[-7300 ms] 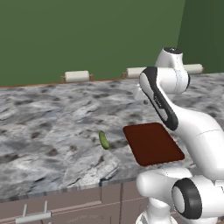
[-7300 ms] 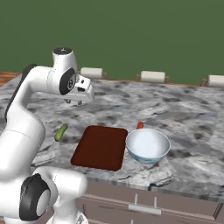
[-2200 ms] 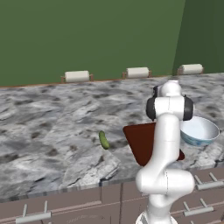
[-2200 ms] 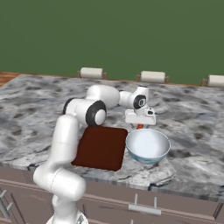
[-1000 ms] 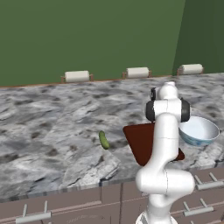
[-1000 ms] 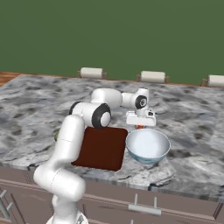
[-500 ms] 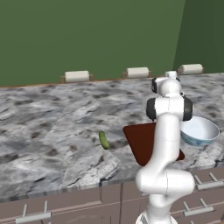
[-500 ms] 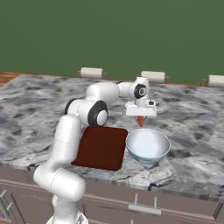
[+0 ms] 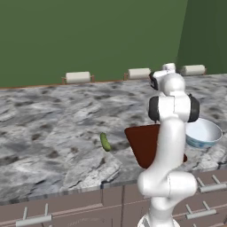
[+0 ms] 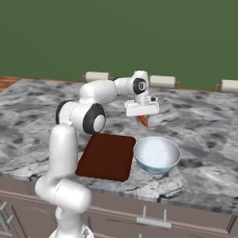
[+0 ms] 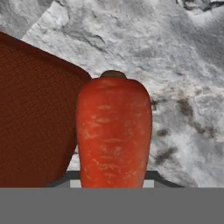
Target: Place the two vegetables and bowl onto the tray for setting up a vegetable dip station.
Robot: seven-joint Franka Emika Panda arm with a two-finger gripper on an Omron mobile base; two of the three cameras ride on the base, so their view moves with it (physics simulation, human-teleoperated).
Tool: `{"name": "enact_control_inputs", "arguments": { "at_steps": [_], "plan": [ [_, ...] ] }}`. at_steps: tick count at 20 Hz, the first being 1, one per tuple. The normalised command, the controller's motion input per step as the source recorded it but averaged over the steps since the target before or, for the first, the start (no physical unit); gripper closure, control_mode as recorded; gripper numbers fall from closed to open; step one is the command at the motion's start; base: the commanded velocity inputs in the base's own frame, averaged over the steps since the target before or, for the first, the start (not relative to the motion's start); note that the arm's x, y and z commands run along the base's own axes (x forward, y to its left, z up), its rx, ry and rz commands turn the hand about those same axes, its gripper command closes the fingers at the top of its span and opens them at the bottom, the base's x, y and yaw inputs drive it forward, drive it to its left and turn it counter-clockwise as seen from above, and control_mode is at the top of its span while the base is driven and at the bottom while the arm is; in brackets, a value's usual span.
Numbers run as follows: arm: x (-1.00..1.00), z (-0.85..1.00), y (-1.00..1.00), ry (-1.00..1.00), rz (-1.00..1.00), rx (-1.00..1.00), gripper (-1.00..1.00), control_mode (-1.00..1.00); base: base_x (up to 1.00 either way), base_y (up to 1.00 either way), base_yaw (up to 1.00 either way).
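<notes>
Reaches forward and to the right from the base, upper arm close to upright, wrist bent so the gripper [image 10: 143, 117] points down, raised clear of the counter. Grips an orange-red vegetable [image 11: 113, 133] between closed fingers, most of it hanging below the tips.

The left base view looks forward and down from behind the arm's left, with the tray [image 9: 141, 144] and bowl [image 9: 203, 132] partly behind the arm. The right base view looks from behind its right, over the same worktop [image 10: 200, 121], tray [image 10: 107, 156] and bowl [image 10: 157, 154]. The hand view looks along the jaws from close up: a carrot [image 11: 113, 131] just ahead, the tray [image 11: 35, 118] beyond it to one side.
</notes>
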Motion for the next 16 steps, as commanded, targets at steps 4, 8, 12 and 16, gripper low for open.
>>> {"name": "enact_control_inputs", "arguments": {
  "at_steps": [4, 8, 12, 16],
  "plan": [
    [-0.62, 0.15, 0.55, 0.00, 0.45, 0.00, 1.00, -1.00, 0.00, 0.00, 0.00],
    [-0.83, 0.17, 0.41, 0.02, 0.48, 0.00, 1.00, -1.00, 0.00, 0.00, 0.00],
    [-0.84, 0.29, 0.25, 0.06, 0.45, 0.07, 1.00, -1.00, 0.00, 0.00, 0.00],
    [-0.70, 0.54, 0.24, 0.08, 0.33, 0.19, 1.00, -1.00, 0.00, 0.00, 0.00]
  ]
}}
